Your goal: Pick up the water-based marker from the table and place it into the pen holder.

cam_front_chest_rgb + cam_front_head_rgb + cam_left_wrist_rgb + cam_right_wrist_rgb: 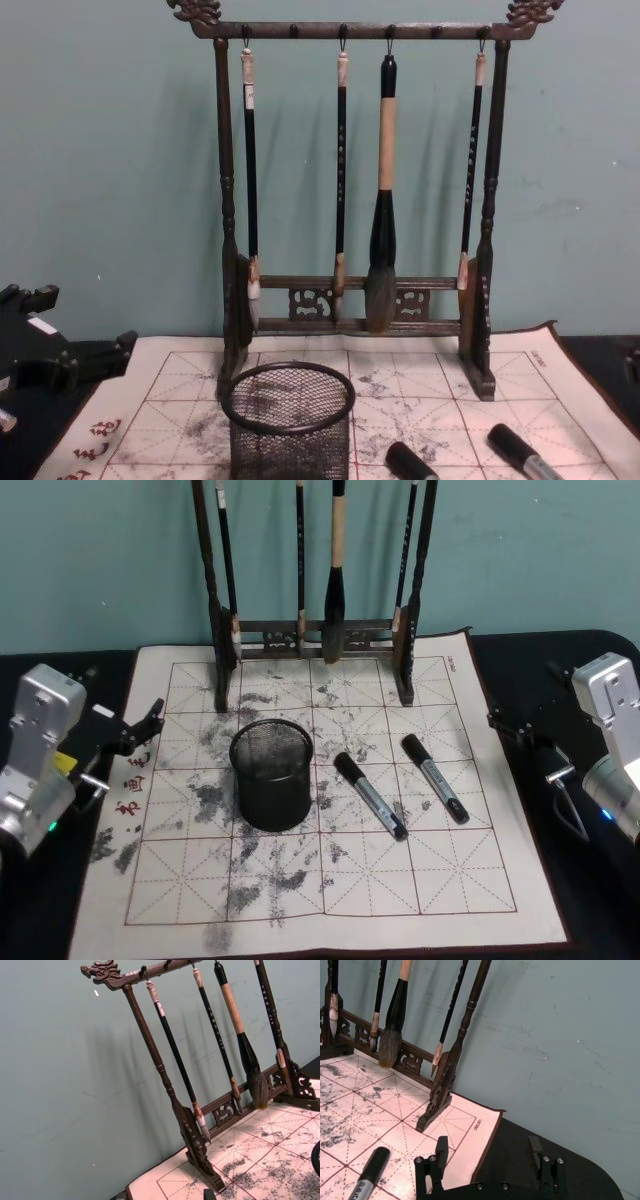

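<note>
Black marker point(369, 1174) on mat point(385, 1125), near right gripper point(488, 1141), outside its spread fingers point(441, 1149)

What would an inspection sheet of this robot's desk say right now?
Surface: black table, stained grid mat on it.
Job's things: two markers lie on the mat, right of the upright mesh pen holder.
Clutter: wooden brush rack with four hanging brushes, at the mat's far edge.
Grippers: left gripper open, by the mat's left edge; right gripper open, off its right edge; both empty.
Cables: a dark loop beside the right arm.
Surroundings: plain teal wall.
</note>
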